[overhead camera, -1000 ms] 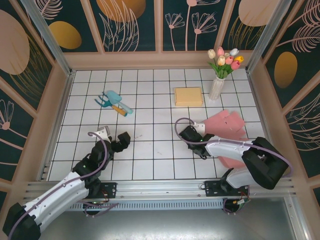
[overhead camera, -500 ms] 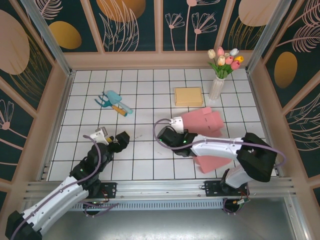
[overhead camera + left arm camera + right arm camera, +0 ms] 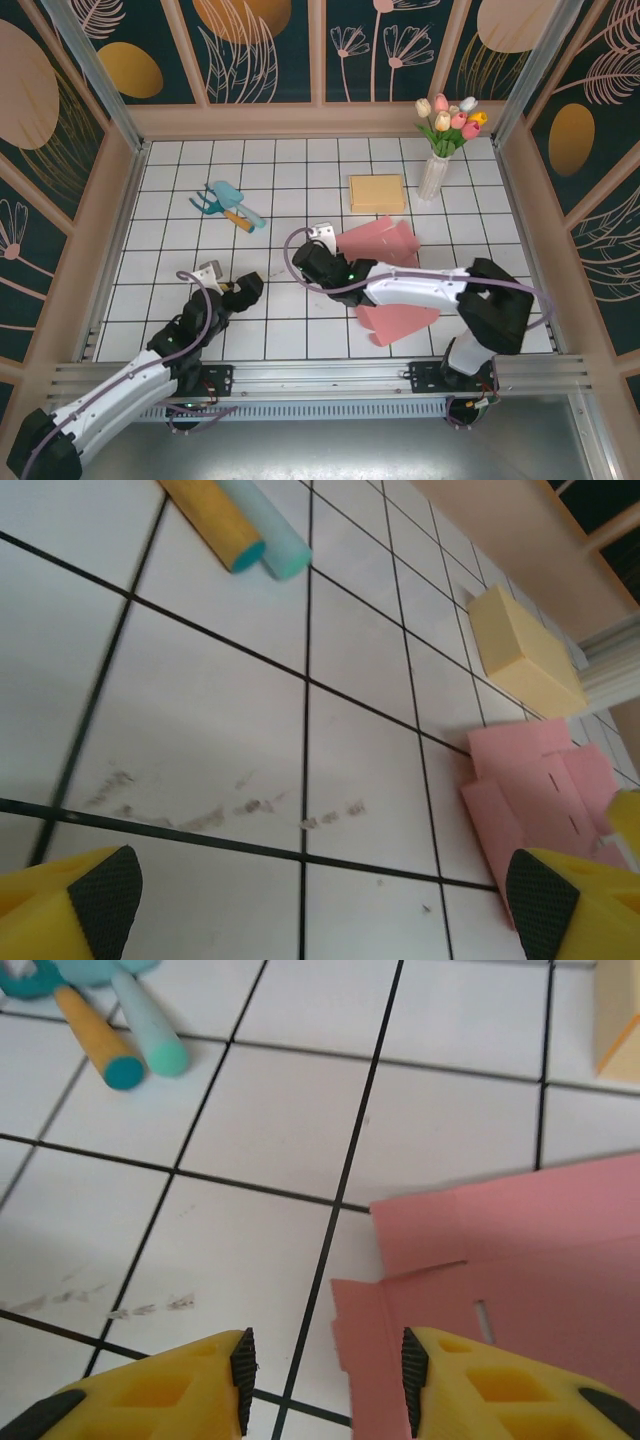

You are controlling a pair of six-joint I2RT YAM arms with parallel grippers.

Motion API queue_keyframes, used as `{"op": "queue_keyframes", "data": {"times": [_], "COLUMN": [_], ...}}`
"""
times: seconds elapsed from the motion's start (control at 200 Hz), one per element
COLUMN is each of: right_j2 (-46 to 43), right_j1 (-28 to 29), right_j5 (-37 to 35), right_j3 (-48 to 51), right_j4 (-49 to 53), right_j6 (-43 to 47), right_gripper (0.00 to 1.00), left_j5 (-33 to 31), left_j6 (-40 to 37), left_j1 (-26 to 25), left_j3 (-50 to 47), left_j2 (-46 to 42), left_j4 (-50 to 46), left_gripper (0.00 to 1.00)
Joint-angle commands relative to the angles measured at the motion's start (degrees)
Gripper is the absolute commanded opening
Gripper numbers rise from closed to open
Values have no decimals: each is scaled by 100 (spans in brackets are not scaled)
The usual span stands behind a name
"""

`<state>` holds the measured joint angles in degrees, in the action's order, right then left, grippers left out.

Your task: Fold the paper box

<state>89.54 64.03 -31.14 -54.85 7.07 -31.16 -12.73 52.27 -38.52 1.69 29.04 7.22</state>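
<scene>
Two empty grippers: right gripper (image 3: 322, 1365) jaws half apart, flat pink paper box blank (image 3: 378, 238) just beside at 3 o'clock, stretching 12 to 6; left gripper (image 3: 243, 287) wide open, farther away

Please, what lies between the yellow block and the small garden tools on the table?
Nothing lies there. In the top external view, the stretch of white tiles between the yellow block and the garden tools is bare.
</scene>
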Motion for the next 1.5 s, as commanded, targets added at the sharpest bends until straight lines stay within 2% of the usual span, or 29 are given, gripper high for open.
{"op": "queue_keyframes", "data": {"times": [0.0,0.12,0.265,0.42,0.475,0.535,0.686,0.871,0.951,1.131,1.206,1.276,1.391,1.496], "right_j2": [-923,-1733,-2626,-3920,-4332,-4660,-4904,-4680,-4664,-4659,-4601,-4499,-4133,-3558], "right_j1": [0,-143,-657,-1315,-1456,-1490,-1499,-1499,-1496,-1498,-1507,-1501,-1554,-1689], "right_j5": [-770,-913,-1167,-240,177,294,209,332,371,409,809,1298,1299,1835], "right_j3": [232,766,1558,2825,3075,3213,3349,3285,3295,3354,3255,2940,2341,1699], "right_j4": [693,769,358,-876,-1091,-1168,-1076,-1044,-1047,-1208,-1501,-1458,-1357,-1213], "right_j6": [373,1248,1713,1749,1752,1733,1622,1603,1588,1675,2135,2711,3513,4829], "right_gripper": [47,51,55,56,61,65,66,66,65,64,63,62,62,66], "left_j5": [316,-656,-783,-1039,-1051,-1063,-1286,-1509,-1536,-1750,-1719,-1632,-1733,-1693], "left_j6": [171,302,488,661,695,730,869,839,846,351,-61,-544,-1770,-3065], "left_j1": [-260,-1238,-1570,-2009,-2106,-2173,-2195,-2190,-2194,-2059,-1910,-1691,-1510,-1509], "left_j3": [96,341,787,1648,2041,2475,2996,3497,3601,3656,3658,3709,3807,3600], "left_j2": [382,1021,2420,3977,4499,4991,5874,6537,6708,6650,6501,6305,5876,5265], "left_j4": [854,1155,1811,2141,2066,1907,1747,1353,1351,1537,1648,1636,1680,2199], "left_gripper": [95,95,94,92,89,89,85,71,59,20,0,0,0,0]}}
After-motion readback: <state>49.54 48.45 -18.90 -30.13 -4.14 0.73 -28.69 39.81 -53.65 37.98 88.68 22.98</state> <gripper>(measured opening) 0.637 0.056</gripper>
